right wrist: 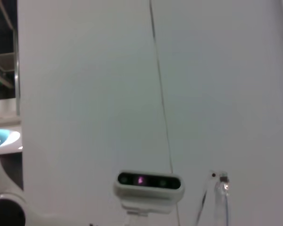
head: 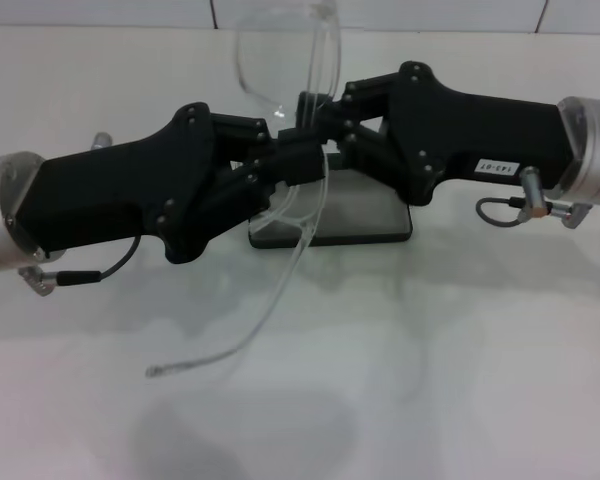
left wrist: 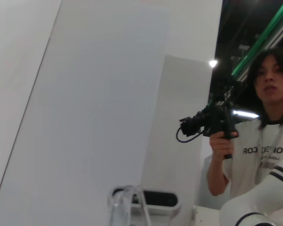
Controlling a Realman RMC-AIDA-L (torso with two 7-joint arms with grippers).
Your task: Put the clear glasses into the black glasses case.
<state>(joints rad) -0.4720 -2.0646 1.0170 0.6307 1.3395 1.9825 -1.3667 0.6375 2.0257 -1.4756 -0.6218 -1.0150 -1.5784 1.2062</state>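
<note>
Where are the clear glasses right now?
In the head view, the clear glasses are held up at centre between the left tool and right tool, above the black glasses case.

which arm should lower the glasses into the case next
Probably the left. The left gripper and right gripper both pinch the glasses above the case, but the left holds lower, nearer it.
</note>
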